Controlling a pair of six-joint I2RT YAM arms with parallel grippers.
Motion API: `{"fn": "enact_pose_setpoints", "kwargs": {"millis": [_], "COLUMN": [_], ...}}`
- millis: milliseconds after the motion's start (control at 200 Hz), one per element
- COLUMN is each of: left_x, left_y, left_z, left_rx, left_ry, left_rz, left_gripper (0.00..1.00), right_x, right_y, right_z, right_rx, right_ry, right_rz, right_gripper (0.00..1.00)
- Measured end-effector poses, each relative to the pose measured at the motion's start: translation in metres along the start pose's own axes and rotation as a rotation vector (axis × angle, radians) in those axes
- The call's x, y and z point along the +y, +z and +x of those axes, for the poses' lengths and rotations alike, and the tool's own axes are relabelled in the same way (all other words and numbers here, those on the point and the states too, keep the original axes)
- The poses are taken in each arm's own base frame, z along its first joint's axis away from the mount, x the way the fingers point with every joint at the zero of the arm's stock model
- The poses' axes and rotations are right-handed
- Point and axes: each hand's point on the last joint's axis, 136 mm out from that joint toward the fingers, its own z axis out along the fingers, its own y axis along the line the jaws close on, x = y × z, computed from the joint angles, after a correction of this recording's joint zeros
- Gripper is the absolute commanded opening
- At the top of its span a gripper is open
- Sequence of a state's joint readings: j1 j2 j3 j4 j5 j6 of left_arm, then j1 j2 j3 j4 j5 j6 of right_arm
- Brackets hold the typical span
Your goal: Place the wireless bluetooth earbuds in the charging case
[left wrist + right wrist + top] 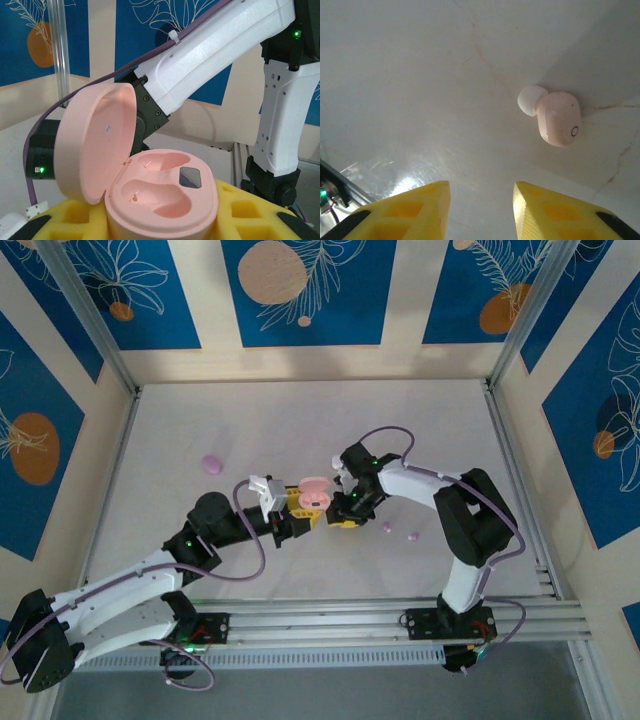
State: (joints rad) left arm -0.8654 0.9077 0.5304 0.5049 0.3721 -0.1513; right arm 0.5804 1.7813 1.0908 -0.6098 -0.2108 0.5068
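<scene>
Yellow foam pads of our right gripper hang spread apart, with the pink earbud lying on the table just ahead. Our left gripper clamps the open pink case. We reckon that smooth rounded bean could squirt sideways if we pinch it off-centre.

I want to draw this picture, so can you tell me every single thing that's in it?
Charging case: one, pink, lid open, both sockets empty, gripped by the left fingers.
Earbud: one, pale pink, white tip, on the table ahead of the right fingers.
Small buds: two, lilac-pink, on the table beside the right arm; one might be that earbud.
Round lump: one, lilac, on the table left of the case.
Table: one, white.
Arms: two, white and black; fingers yellow, left pair closed on the case, right pair open.
</scene>
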Motion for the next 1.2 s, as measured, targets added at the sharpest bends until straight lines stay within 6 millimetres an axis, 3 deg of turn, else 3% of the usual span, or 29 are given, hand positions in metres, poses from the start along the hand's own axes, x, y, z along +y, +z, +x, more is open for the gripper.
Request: {"fn": "enact_pose_setpoints", "kwargs": {"millis": [740, 1201], "left_x": [0.001, 0.002], "left_y": [0.0, 0.001], "left_z": [0.0, 0.003], "left_rx": [0.0, 0.009], "left_ry": [0.0, -0.004], "left_rz": [-0.006, -0.009], "left_gripper": [0.31, 0.31], "right_x": [-0.019, -0.015], "right_y": [0.004, 0.003], "right_z": [-0.028, -0.052], "right_rx": [-0.104, -0.141], "right_ry": [0.042, 0.04], "right_rz": [0.097, 0.104], "right_gripper": [0.38, 0.36]}}
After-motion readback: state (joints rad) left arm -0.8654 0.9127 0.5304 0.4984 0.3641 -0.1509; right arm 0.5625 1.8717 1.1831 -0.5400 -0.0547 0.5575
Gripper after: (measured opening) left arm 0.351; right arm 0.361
